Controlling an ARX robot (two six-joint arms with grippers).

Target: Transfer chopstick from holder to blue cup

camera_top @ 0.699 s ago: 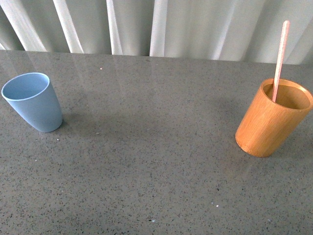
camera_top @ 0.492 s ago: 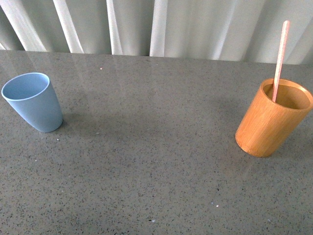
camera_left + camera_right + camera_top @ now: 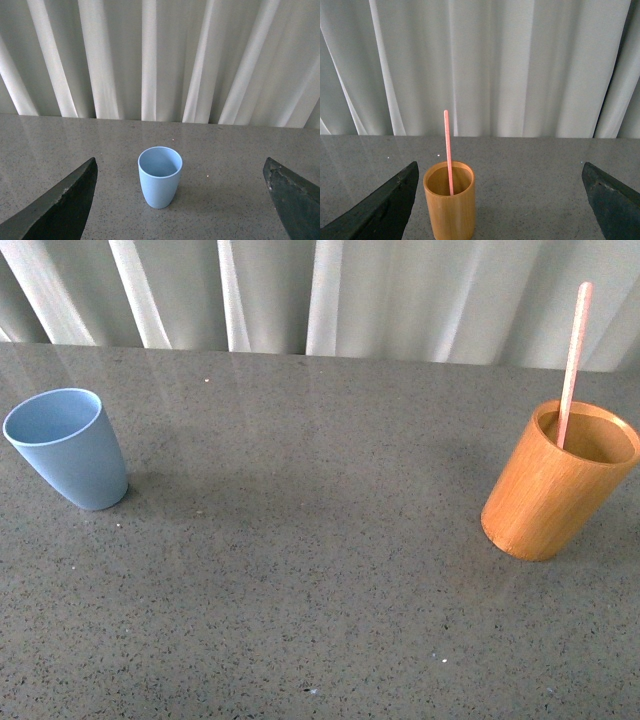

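The orange-brown wooden holder (image 3: pixel 558 481) stands at the right of the grey table, with one pale pink chopstick (image 3: pixel 573 358) upright in it and rising well above its rim. The light blue cup (image 3: pixel 68 447) stands empty at the left. Neither arm shows in the front view. In the left wrist view the blue cup (image 3: pixel 160 176) sits ahead of my open left gripper (image 3: pixel 180 192), between its two dark fingers (image 3: pixel 65 207). In the right wrist view the holder (image 3: pixel 449 206) and chopstick (image 3: pixel 448 150) stand ahead of my open right gripper (image 3: pixel 500 192), close to one finger (image 3: pixel 387 210).
A grey speckled table (image 3: pixel 320 580) stretches wide between the cup and the holder. White pleated curtains (image 3: pixel 330 295) hang behind its far edge.
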